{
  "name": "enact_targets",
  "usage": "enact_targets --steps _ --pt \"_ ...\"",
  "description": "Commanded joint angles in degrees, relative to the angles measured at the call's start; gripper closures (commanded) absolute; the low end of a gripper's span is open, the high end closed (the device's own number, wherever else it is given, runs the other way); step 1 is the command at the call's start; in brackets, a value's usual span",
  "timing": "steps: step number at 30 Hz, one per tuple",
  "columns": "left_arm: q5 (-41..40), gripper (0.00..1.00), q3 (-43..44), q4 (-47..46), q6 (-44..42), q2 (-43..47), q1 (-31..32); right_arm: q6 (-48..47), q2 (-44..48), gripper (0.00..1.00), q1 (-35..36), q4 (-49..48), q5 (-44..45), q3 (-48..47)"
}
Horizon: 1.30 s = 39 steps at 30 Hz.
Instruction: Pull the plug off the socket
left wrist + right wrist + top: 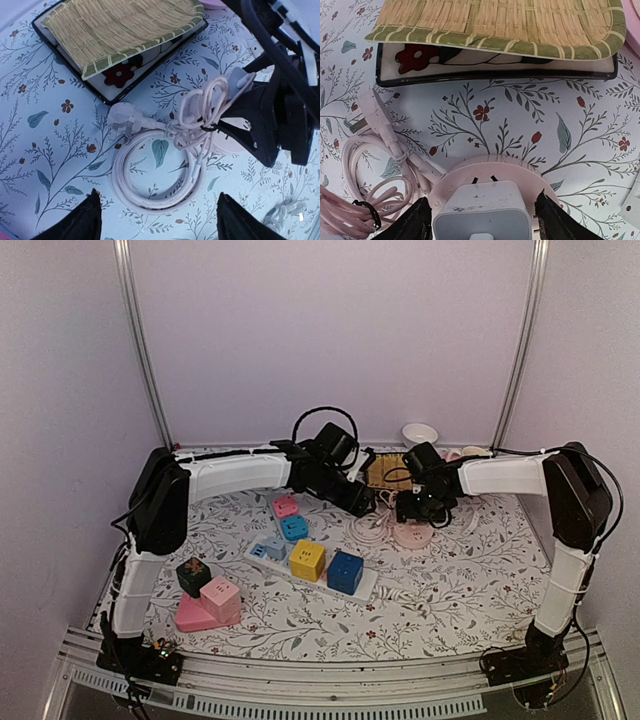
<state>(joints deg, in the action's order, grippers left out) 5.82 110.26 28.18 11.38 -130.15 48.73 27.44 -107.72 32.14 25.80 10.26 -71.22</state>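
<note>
A white plug (pixel 481 210) sits on a round pink socket (pixel 520 172); two dark socket slots show past its far edge. My right gripper (pixel 482 220) has a finger on each side of the plug but is open. In the top view the right gripper (pixel 413 510) hangs over the socket (pixel 413 537). The plug's pale pink cable (pixel 155 175) lies coiled on the cloth. My left gripper (pixel 157 220) is open and empty just above that coil, beside the right gripper (pixel 270 115). The plug also shows in the left wrist view (pixel 239 80).
A black floral tray with a woven mat (pixel 385 470) lies just behind both grippers. A white power strip (pixel 270 562) with yellow (pixel 307 560) and blue (pixel 345 572) cube adapters lies in front. Pink blocks (pixel 212 605) sit front left, a white bowl (pixel 419 433) at the back.
</note>
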Motion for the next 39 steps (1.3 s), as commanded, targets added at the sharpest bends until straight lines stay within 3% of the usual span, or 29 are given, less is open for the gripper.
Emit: enact_targets --steps 1,8,15,20,27,37,39 --pt "0.69 0.21 3.48 -0.08 -0.50 -2.58 0.77 -5.90 1.89 0.28 -0.16 0.76 0.70 -0.07" --pt "0.02 0.19 6.63 -0.01 0.66 -5.59 1.75 -14.91 -0.08 0.34 -1.39 -2.15 -4.69 -1.12" --pt "-0.50 0.18 7.47 -0.06 1.02 -7.82 2.67 -16.56 -1.32 0.43 -1.85 -1.53 -5.28 -2.78" --pt "-1.40 0.15 8.53 -0.02 1.17 -9.25 2.95 -15.45 -3.01 0.58 -2.06 0.19 -5.33 -4.61" --pt "-5.72 0.12 10.99 1.68 2.47 -11.12 2.86 -5.07 -3.14 0.79 -2.00 4.00 -5.77 -6.09" --pt "-5.52 0.06 11.67 1.17 4.56 -13.04 2.26 8.52 -2.86 0.80 1.32 2.36 -4.04 -8.10" --pt "-5.99 0.05 11.38 1.17 4.86 -13.19 2.25 10.17 -2.76 0.84 1.59 1.02 -4.16 -7.80"
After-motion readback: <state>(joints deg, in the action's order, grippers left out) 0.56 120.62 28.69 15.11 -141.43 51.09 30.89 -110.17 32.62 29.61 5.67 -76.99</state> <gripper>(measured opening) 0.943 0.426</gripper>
